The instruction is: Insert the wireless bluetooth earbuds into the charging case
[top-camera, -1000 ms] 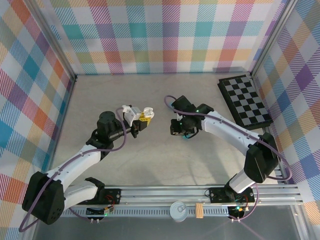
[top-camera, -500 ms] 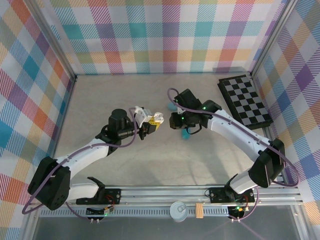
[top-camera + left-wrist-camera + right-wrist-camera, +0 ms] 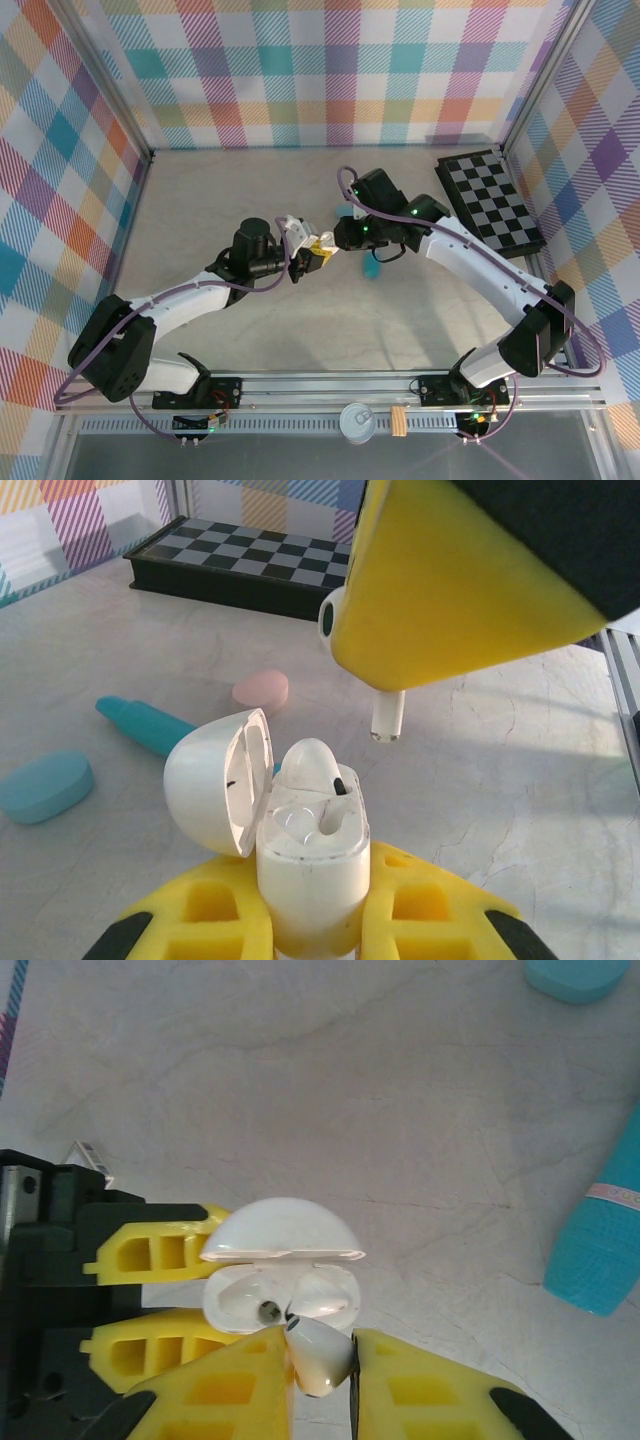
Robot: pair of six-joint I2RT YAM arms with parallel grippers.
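Right fingers (image 3: 230, 1390) clenched on the held earbud (image 3: 322, 1355): white, pinched by its head between the two yellow pads, stem pointing down at the charging case (image 3: 310, 865). In the left wrist view the stem hangs out below the yellow right finger, with its tip just above the case opening and a bit to its right. It looks apart from the case and is not in a slot yet. In the right wrist view the bud overlaps the near rim of the case, cannot tell contact from there.

Left fingers (image 3: 210, 920) grasping the charging case by its lower body, one yellow pad on each side. Case is upright and lifted off the tabletop (image 3: 500, 780). Lid (image 3: 215, 780) hinged open, swung to the left in the left wrist view. Seated earbud (image 3: 312, 765), white, sits in the far slot with its head poking above the rim. Near slot looks free.

Top view: both arms reach in to the middle of the tabletop, fingers almost tip to tip, left from the left and right from the right.

On the tabletop beyond the case:
- teal stick (image 3: 150, 725) lying flat
- pink case (image 3: 262, 690) closed, just past the stick
- blue case (image 3: 45, 785) closed, near the stick's other side
- checkerboard (image 3: 250, 560) at the far right edge, well apart from the rest
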